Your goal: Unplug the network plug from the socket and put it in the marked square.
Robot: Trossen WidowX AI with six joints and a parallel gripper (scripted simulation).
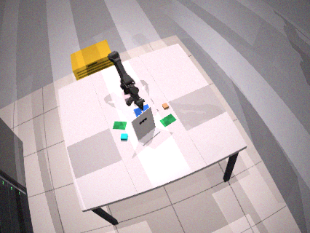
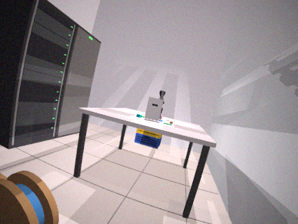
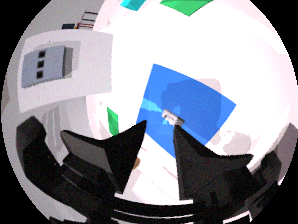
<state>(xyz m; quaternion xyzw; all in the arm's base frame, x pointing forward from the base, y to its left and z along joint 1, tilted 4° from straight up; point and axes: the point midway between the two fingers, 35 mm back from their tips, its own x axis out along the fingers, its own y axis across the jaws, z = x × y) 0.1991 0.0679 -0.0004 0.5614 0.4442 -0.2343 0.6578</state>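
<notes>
The plug lies on the blue square, and the jaws stand partly spread above it, pinching nothing.

In the wrist view the small plug [image 3: 173, 117], pale grey and blocky, lies within the flat blue square [image 3: 187, 100] [image 1: 137, 111], near the tip of one of the dark, wedge-shaped jaws [image 1: 142, 108]; whether they touch, I cannot tell. The thin, pale grey panel [image 1: 144, 128] [image 2: 153, 111] [image 3: 97, 75] stands upright towards the middle of the table [image 1: 105, 187] [image 2: 115, 115], between the blue square and the table's long edge with the two black legs in the top view. A bluish-grey socket block [image 3: 44, 66] with three dark square openings juts from its face. Flat green patches [image 1: 119, 125] [image 1: 168, 120] flank the panel, with a cyan block [image 1: 124, 137] and an orange block [image 1: 165, 106] near them, well inside the table's corners.
</notes>
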